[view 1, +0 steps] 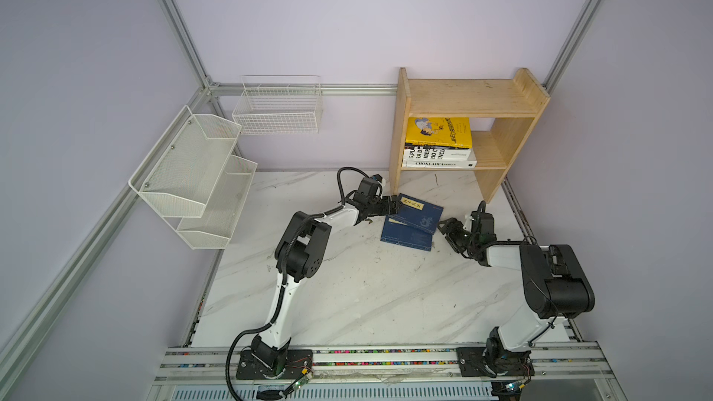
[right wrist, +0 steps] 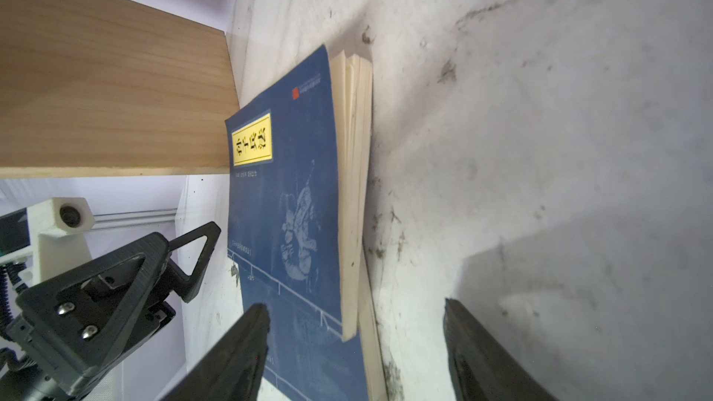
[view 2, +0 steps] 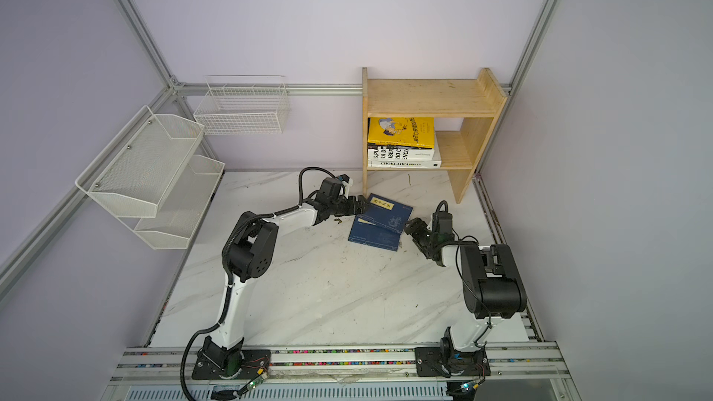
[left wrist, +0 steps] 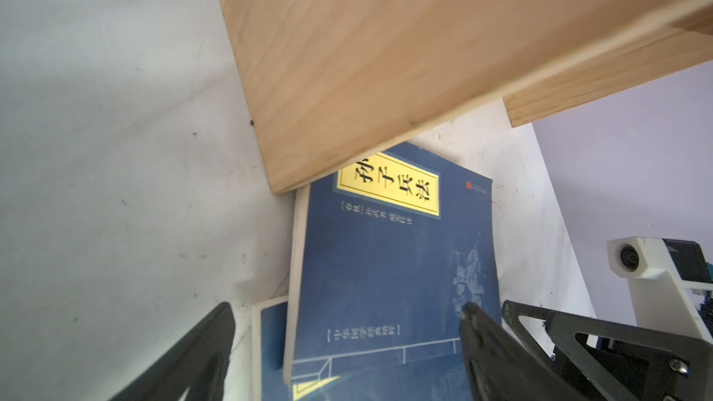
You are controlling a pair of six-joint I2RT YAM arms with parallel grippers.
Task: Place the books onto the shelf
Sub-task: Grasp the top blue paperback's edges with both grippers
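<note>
Though flat — navy book (view 1: 420,217) label-end shelfward

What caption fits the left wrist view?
Open left claw facing two overlapping navy books on the table, beside the wooden shelf.

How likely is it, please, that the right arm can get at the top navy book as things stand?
Probably yes: the right gripper stands open beside the top navy book, near its page edge, with bare table between. The left gripper, also open, is at the opposite edge, not in the way.
</note>
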